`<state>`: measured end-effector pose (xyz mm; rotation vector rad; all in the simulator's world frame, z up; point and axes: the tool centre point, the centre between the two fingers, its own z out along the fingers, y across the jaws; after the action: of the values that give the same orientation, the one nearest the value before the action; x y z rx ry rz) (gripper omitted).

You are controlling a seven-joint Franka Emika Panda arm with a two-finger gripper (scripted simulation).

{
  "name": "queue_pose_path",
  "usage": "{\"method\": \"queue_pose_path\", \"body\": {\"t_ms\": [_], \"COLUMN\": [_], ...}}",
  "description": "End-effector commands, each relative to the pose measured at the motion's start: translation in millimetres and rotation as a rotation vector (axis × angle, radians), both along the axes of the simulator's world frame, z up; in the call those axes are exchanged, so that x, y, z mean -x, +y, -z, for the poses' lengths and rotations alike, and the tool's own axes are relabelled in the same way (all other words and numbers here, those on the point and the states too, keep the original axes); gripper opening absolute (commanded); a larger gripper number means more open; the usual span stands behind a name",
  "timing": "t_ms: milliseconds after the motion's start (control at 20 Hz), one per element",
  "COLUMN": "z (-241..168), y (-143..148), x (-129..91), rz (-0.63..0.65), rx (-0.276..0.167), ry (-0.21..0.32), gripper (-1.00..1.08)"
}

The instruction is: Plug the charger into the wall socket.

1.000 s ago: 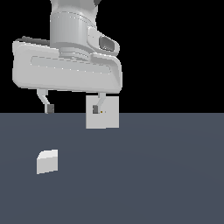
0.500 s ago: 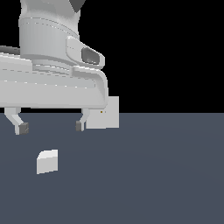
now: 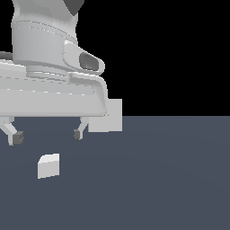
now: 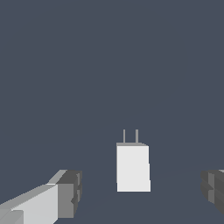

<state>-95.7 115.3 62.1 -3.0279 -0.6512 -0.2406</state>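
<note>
The charger (image 3: 48, 165) is a small white block with a bevelled corner, lying on the dark grey floor at the exterior view's left. In the wrist view the charger (image 4: 133, 168) shows two thin prongs at one end. My gripper (image 3: 47, 136) hangs open above it, not touching, with the fingertips (image 3: 18, 138) spread wider than the block. In the wrist view my gripper (image 4: 142, 194) has the charger between its fingers (image 4: 68, 194). The wall socket (image 3: 109, 119) is an upright white plate behind the hand, partly hidden; its orange dot is covered.
The dark grey floor (image 3: 170, 179) stretches across the exterior view's right. The large white hand body (image 3: 49, 94) fills the upper left of the exterior view.
The hand has come toward the camera and to the exterior view's left, ending over the charger and covering part of the wall socket. The fingers stay open. The charger has not moved.
</note>
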Motion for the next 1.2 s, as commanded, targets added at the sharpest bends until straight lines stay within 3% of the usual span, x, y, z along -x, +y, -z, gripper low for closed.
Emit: {"method": "queue_pose_path", "body": {"t_ms": [0,800,850,1150], "z": [3.3,50.3,50.3,50.3], "y": [-0.2,-0.2,-0.2,-0.2], "x": [0.2,0.7,0.7,0.7], "rz": [0.0,-0.002,-0.002,-0.002], "rx": [0.0,0.002,0.002,0.002], "ry": [0.0,-0.002,-0.002,-0.002], "gripper": [1.0,1.0,-1.0,-1.0]}}
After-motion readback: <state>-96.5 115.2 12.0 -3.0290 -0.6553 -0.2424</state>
